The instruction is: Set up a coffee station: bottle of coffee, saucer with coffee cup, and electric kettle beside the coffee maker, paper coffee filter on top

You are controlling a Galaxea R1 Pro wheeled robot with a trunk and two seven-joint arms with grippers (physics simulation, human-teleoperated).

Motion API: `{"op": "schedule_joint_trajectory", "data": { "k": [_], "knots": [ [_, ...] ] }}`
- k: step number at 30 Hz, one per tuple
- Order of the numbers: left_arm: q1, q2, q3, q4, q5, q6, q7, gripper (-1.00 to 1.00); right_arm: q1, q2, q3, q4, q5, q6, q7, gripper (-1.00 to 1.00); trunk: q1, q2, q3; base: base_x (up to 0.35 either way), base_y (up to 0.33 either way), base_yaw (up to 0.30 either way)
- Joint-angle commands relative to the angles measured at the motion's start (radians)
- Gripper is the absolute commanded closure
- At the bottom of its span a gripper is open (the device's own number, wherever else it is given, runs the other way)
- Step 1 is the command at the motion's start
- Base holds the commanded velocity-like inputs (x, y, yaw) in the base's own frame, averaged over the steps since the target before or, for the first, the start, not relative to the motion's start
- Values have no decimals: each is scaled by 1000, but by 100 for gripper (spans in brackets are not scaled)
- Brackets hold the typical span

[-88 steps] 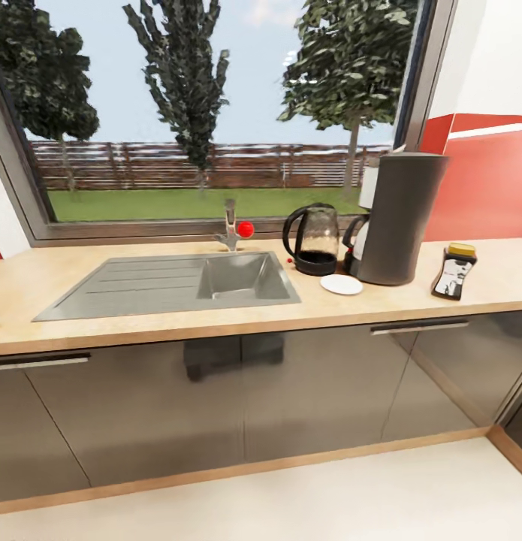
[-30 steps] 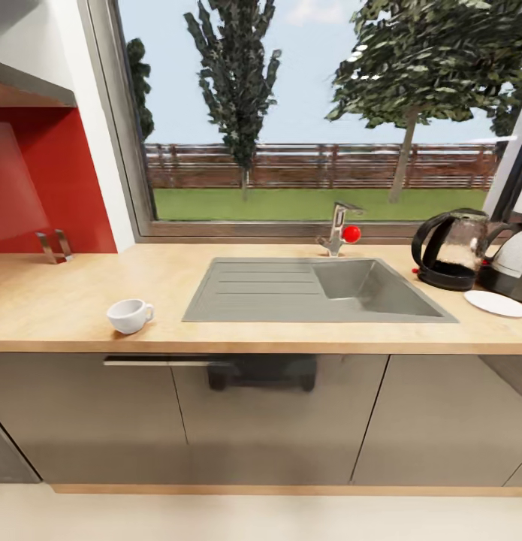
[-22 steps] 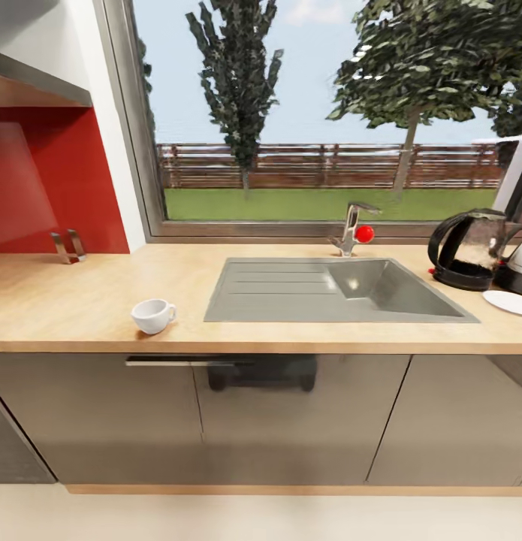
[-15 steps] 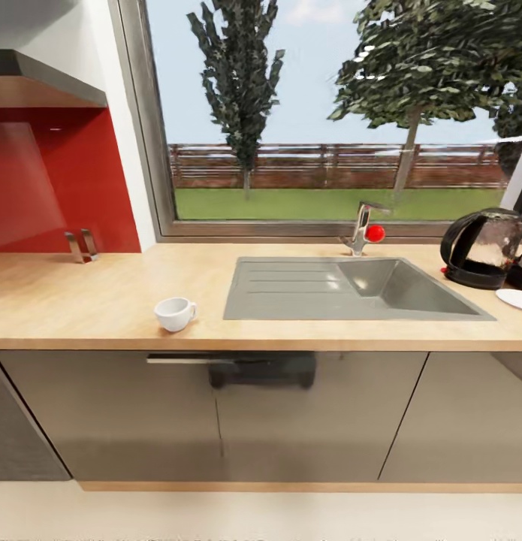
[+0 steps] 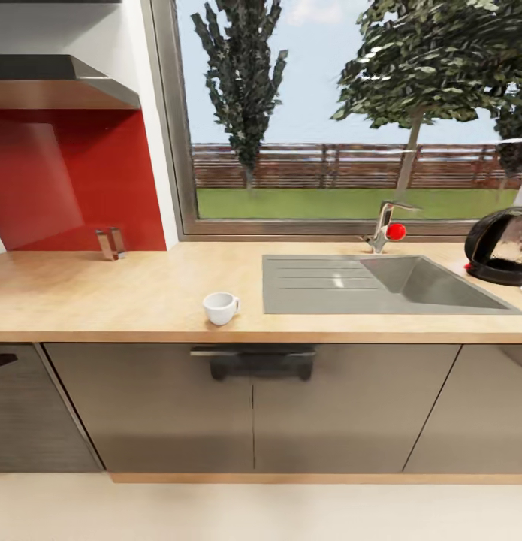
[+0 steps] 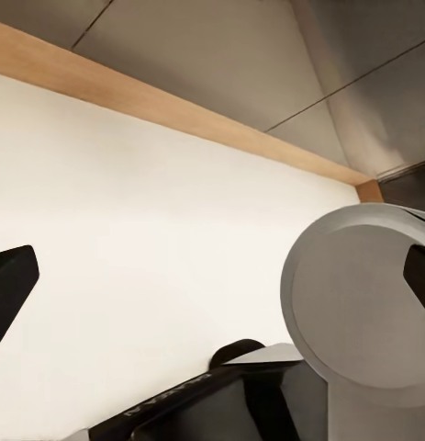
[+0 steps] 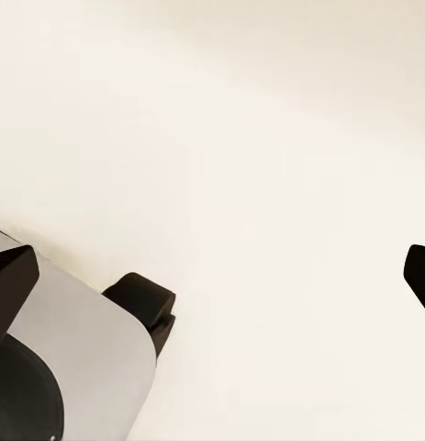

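Cup: the coffee cup (image 5: 220, 307) sits upright on the kitchen countertop (image 5: 103, 293), lower centre of the head view, near the front edge and just left of the grey sink (image 5: 381, 284); its handle points right, toward the sink.
Kettle: the electric kettle (image 5: 504, 245) shows at the right edge of the frame, well apart from the cup; a sliver of white at the far right edge may be the saucer, too little to tell.
Left gripper: the left gripper (image 6: 212, 285) has its dark fingertips far apart at the two sides of its wrist view, nothing between them, pointing at pale floor and the cabinet base.
Right gripper: the right gripper (image 7: 212, 271) likewise stands spread wide and empty over bare floor.
Step in hand: most likely approaching the cup to fetch it.
Doing it well: stop the base squarely in front of the cup before raising an arm; come in from above and pinch the rim on the side away from the handle, as the cup is small, round and likely to skid or tip.
Risk: it stands near the counter edge, so a nudge could send it off.
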Motion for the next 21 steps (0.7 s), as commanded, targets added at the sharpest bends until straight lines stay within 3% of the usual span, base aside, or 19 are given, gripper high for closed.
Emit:
{"op": "schedule_joint_trajectory", "data": {
  "k": [1,21],
  "knots": [
    [0,0,0,0,2,-6,-1,-100,-1,-1,6,0,-10,-2,4,-100,0,0,-1,-8,309,0],
    [0,0,3,1,2,-6,-1,-100,-1,-1,6,0,-9,-3,4,-100,0,0,-1,-1,310,0]
  ]
}}
